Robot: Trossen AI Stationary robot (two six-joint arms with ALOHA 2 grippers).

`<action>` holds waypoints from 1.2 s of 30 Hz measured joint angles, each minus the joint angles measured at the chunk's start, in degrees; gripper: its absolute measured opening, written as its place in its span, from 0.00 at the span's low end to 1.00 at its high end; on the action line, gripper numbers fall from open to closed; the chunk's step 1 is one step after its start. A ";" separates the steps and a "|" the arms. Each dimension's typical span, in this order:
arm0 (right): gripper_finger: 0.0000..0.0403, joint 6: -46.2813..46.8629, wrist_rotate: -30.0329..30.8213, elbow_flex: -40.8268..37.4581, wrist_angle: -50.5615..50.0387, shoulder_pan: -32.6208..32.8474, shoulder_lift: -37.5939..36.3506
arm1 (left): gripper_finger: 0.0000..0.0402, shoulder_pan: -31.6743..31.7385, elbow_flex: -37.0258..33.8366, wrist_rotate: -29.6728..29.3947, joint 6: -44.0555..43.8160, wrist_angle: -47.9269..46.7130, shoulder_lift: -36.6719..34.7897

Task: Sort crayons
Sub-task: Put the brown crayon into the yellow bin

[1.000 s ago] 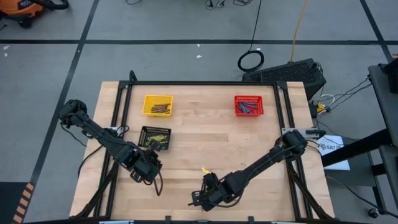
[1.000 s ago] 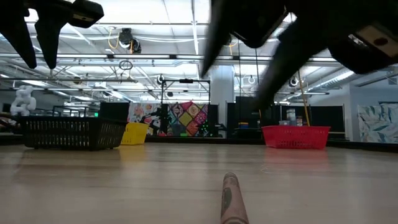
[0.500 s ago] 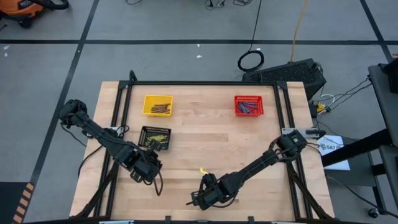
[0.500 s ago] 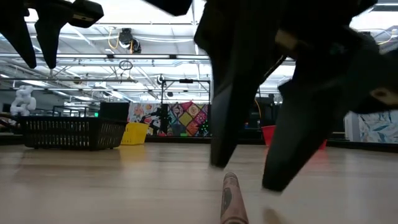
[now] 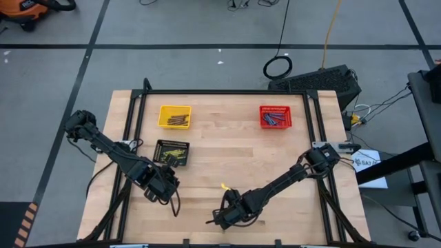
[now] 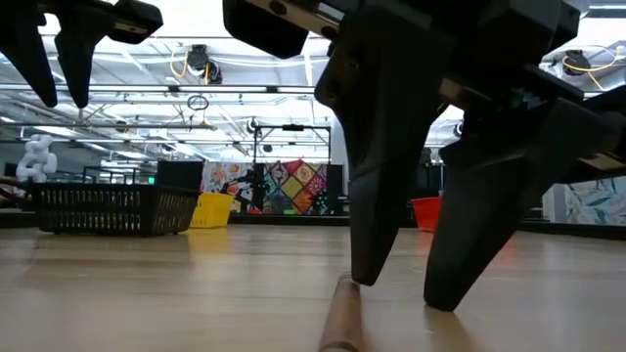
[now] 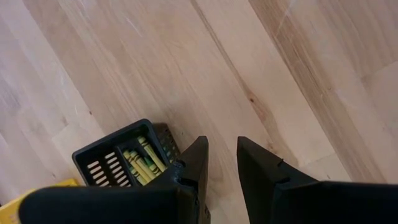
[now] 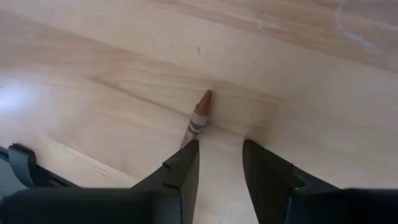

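Note:
A brown crayon (image 8: 200,115) lies flat on the wood near the table's front edge, also seen in the low view (image 6: 339,318). My right gripper (image 8: 219,146) stands open over it, fingers pointing down with their tips at the table (image 6: 404,291), and shows in the high view (image 5: 218,220). My left gripper (image 7: 222,162) hangs open above the table's left part (image 5: 164,187), empty, near a black basket (image 7: 124,163) holding yellow-green crayons. My right gripper meets the brown crayon with one fingertip (image 8: 188,149) only, at the crayon's blunt end (image 8: 192,134). The fingers come from above, slanting down. The other finger stands clear on bare wood. The crayon lies on the table, pointed end away from the finger.
At the far left stands a yellow basket (image 5: 174,116) with brown crayons, at the far right a red basket (image 5: 275,116) with blue-grey ones, and the black basket (image 5: 171,152) sits left of centre. Bare wood lies between them.
My right gripper has come down onto the table at the brown crayon, staying open. The crayon has shifted a little along the table under the fingertip. My left arm has kept still.

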 joint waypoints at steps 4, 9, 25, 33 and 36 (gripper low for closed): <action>0.28 -0.78 -0.96 -0.02 0.50 -0.25 0.04 | 0.19 0.00 0.00 0.00 0.01 -0.04 0.00; 0.28 -0.99 0.88 -0.03 1.22 -0.14 -0.31 | 0.19 0.00 0.00 0.02 0.01 -0.04 0.00; 0.28 -1.78 1.45 0.11 4.83 -1.12 0.59 | 0.19 0.00 0.00 0.02 -1.09 -0.04 0.00; 0.28 -1.94 -1.37 0.28 4.42 -1.49 2.55 | 0.19 0.00 0.00 0.02 -1.12 -0.06 0.00; 0.28 -2.03 -3.53 0.25 3.74 -1.56 3.44 | 0.19 0.00 0.00 0.02 -1.39 -0.04 0.00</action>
